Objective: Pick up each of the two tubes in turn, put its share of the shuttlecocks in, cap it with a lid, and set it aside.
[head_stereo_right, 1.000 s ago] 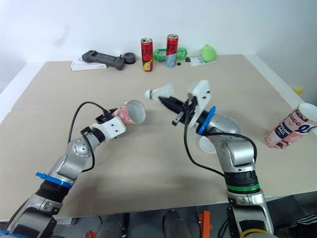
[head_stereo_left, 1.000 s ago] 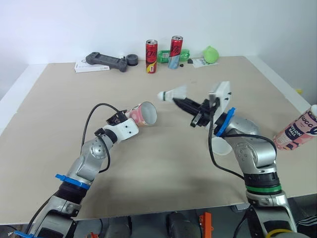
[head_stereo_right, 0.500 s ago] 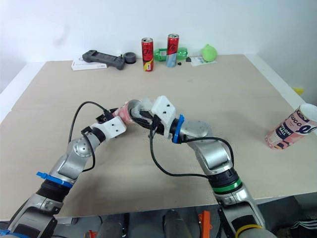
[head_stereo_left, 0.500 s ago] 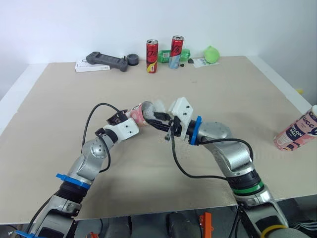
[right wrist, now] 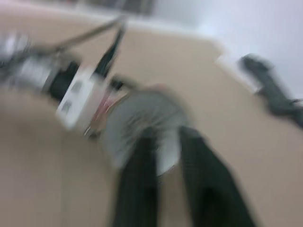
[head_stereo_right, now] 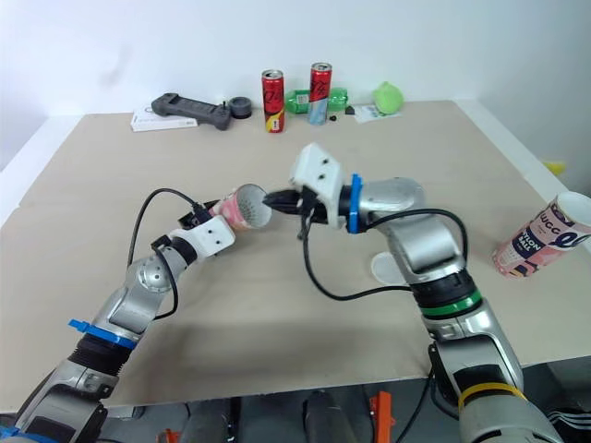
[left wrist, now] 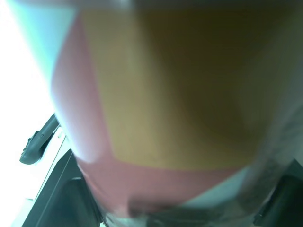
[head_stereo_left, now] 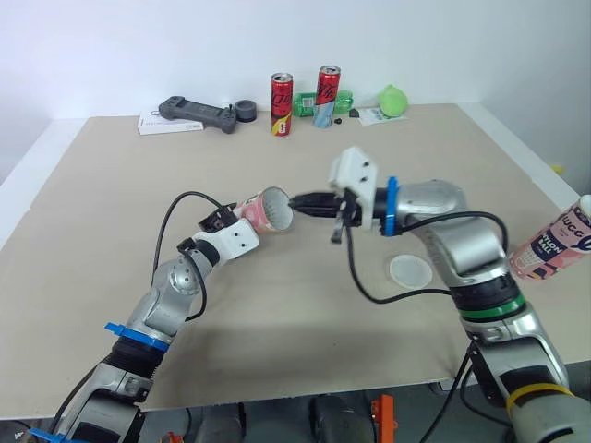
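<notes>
Table: cans at far edge | my left gripper clamps tilted tube | my right gripper, parted slightly, empty, at its mouth | lid nearby

A pink tube sits mid-frame, clamped at its base in the left gripper, nearly level with its open mouth turned right. The second tube (pink, dark lettering) stands at the right edge, mouth up. A round translucent lid lies flat, right of centre.
</notes>
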### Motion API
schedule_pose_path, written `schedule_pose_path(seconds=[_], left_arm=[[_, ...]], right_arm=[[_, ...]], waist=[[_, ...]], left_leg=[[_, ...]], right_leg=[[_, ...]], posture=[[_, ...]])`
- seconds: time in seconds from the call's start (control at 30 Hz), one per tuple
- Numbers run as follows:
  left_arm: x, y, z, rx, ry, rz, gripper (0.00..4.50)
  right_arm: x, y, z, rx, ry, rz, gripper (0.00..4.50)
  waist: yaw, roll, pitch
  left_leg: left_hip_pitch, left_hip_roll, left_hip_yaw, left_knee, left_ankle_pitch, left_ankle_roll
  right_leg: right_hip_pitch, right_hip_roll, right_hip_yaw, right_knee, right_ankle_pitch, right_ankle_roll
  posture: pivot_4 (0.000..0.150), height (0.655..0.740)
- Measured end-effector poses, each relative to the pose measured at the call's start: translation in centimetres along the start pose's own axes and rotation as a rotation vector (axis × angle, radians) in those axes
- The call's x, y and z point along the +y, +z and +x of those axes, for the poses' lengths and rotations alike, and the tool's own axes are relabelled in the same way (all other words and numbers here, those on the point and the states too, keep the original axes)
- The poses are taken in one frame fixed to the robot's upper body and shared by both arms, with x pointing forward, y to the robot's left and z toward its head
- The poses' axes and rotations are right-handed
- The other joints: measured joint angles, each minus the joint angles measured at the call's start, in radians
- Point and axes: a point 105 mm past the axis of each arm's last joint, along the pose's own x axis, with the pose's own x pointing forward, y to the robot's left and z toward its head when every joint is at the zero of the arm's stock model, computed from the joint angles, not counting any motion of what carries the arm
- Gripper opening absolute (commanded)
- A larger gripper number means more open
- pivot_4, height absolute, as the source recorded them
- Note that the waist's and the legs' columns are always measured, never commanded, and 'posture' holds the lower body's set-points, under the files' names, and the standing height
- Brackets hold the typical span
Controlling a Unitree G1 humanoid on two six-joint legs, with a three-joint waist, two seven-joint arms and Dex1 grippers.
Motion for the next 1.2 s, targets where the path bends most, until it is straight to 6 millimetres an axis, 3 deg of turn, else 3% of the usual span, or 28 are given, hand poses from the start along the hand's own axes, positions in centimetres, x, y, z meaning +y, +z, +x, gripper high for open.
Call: schedule_pose_path(seconds=[0.2, 0.3, 0.53, 0.7, 0.9, 1.07, 1.17, 1.2], left_arm=[[-0.2, 0.4, 0.4, -0.009, -0.007, 0.004, 3.19], [-0.3, 0.5, 0.4, -0.012, -0.009, 0.002, 3.19], [-0.3, 0.2, 0.3, 0.006, -0.002, -0.011, 3.19], [-0.4, 0.4, 0.2, -0.001, -0.001, -0.015, 3.19], [-0.5, 0.5, 0.1, -0.006, -0.002, -0.015, 3.19], [-0.5, 0.7, 0.3, -0.011, -0.003, -0.020, 3.19], [-0.7, 1.5, 0.7, -0.041, -0.007, -0.092, 3.19], [-0.8, 1.7, 0.8, -0.051, -0.010, -0.124, 3.19]], right_arm=[[-1.5, -1.0, 3.9, 0.231, 0.066, -0.370, 0.07], [-1.2, -1.3, 5.1, 0.247, 0.101, -0.433, 0.07], [-1.0, -0.9, 6.5, 0.225, 0.140, -0.488, 0.07], [-1.2, 0.2, 5.9, 0.152, 0.146, -0.403, 0.07], [-2.9, 2.5, 0.5, 0.083, 0.105, -0.337, 0.07], [-1.8, 2.1, -1.8, 0.043, 0.121, -0.203, 0.07], [-2.4, 1.6, -5.1, 0.020, 0.051, -0.074, 0.90], [-2.7, 1.0, -6.2, 0.039, 0.028, -0.043, 1.36]], waist=[[0.000, 0.000, 0.000], [0.003, 0.000, 0.000], [0.001, 0.000, 0.000], [0.001, 0.000, 0.000], [0.003, 0.000, 0.000], [0.003, 0.000, 0.000], [0.013, -0.001, 0.001], [0.015, -0.001, 0.001]], left_leg=[[-0.001, 0.000, 0.000, 0.000, 0.000, 0.000], [-0.001, 0.000, 0.000, 0.000, 0.000, 0.000], [0.001, 0.000, 0.000, 0.000, 0.000, 0.000], [0.001, 0.000, -0.001, 0.000, 0.000, 0.000], [0.000, -0.001, -0.001, 0.000, -0.001, -0.002], [0.000, -0.001, -0.002, 0.000, -0.001, -0.002], [-0.002, -0.002, -0.002, 0.002, -0.001, -0.002], [-0.002, -0.002, -0.002, 0.003, -0.001, -0.003]], right_leg=[[0.000, 0.000, 0.000, 0.000, 0.000, 0.001], [0.000, 0.000, 0.000, 0.000, 0.000, 0.000], [0.001, 0.000, 0.000, 0.002, 0.000, 0.000], [0.000, 0.000, 0.000, 0.005, -0.001, -0.001], [0.000, -0.001, -0.001, 0.005, -0.003, -0.002], [0.000, 0.000, -0.001, 0.006, -0.003, -0.003], [0.000, -0.002, -0.002, 0.006, -0.003, -0.002], [0.000, -0.002, -0.002, 0.006, -0.003, -0.002]], posture=[[0.150, 0.7400], [0.150, 0.7400], [0.150, 0.7400], [0.150, 0.7400], [0.150, 0.7400], [0.150, 0.7400], [0.150, 0.7400], [0.150, 0.7400]])
